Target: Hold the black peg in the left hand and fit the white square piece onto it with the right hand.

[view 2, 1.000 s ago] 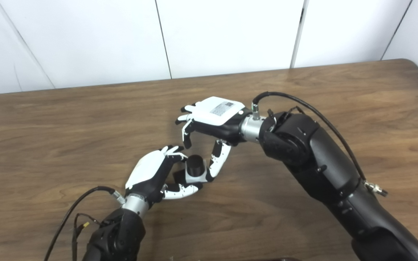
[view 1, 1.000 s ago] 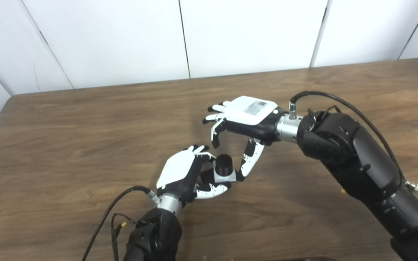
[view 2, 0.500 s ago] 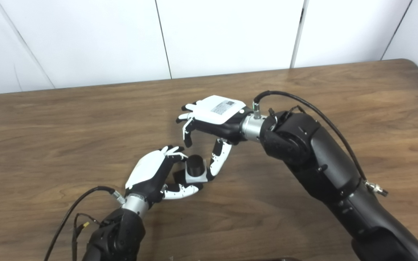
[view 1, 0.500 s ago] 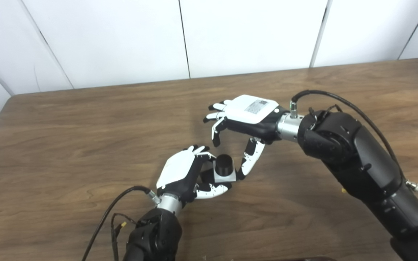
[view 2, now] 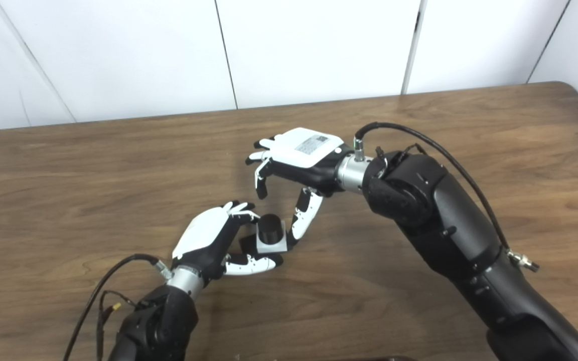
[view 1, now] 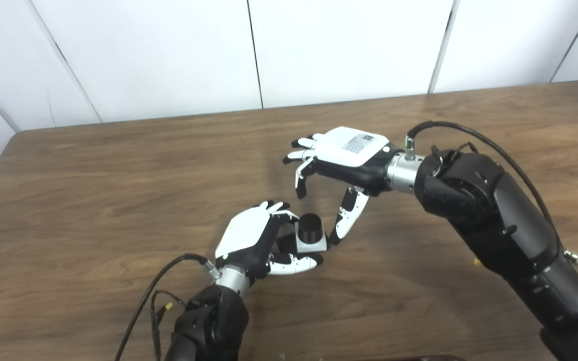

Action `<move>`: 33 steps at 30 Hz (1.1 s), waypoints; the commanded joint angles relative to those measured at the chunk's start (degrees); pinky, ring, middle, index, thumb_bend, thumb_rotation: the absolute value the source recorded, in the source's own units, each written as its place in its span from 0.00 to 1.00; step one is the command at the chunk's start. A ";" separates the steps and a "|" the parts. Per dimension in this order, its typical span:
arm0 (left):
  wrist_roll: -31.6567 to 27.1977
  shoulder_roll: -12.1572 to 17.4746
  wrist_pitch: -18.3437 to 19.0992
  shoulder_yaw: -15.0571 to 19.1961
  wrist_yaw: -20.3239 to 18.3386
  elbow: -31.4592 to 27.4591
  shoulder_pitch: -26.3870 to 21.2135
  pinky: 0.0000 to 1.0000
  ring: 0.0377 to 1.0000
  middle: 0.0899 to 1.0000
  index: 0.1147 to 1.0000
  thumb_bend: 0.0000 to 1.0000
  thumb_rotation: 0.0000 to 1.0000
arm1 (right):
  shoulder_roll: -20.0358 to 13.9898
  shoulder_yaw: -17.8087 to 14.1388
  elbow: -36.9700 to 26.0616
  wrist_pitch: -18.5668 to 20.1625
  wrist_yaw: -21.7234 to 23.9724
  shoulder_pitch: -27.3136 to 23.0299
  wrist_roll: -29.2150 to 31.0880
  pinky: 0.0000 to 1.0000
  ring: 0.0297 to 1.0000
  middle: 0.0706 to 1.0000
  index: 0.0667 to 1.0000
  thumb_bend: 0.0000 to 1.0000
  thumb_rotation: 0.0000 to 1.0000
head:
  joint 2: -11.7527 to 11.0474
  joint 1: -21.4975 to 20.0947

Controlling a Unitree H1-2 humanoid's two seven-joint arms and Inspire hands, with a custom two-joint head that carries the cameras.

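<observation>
The black peg [view 1: 310, 226] stands upright on the table with the white square piece [view 1: 312, 244] seated around its lower part. My left hand [view 1: 249, 238] curls around this pair from the left, fingers at the upper left corner and thumb along the front edge. Exact contact is hard to see. My right hand [view 1: 343, 153] hovers above and to the right, palm down, fingers apart and holding nothing. Its thumb points down, with the tip close beside the white piece's right edge.
The brown wooden table [view 1: 93, 200] ends at a white panelled wall along its far edge. Black cables loop from both wrists, one lying on the table beside the left forearm [view 1: 208, 326]. The bulky right forearm [view 1: 494, 220] crosses the right side.
The right hand has moved only very slightly, with its fingers still spread. The left hand, peg and white piece have barely moved.
</observation>
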 commanded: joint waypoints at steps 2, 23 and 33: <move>1.79 0.70 0.98 0.05 -2.34 -0.31 -0.31 1.00 1.00 0.94 0.77 0.79 0.45 | -0.58 -1.44 -1.71 -0.15 -1.64 -1.65 0.61 1.00 1.00 0.93 0.61 0.96 0.36 | 0.05 0.06; 2.48 -0.61 0.98 1.39 -3.76 -0.58 0.12 1.00 1.00 0.99 0.95 0.84 0.44 | -0.77 -1.89 -1.07 0.07 -1.45 -1.36 0.28 1.00 1.00 0.94 0.61 0.96 0.34 | -0.49 0.30; 1.63 -1.43 0.91 2.45 -2.77 -2.73 0.72 1.00 1.00 0.98 0.92 0.80 0.45 | -0.86 -1.91 -0.29 -0.37 -2.13 -0.92 0.09 1.00 1.00 0.94 0.61 0.97 0.34 | -1.16 1.00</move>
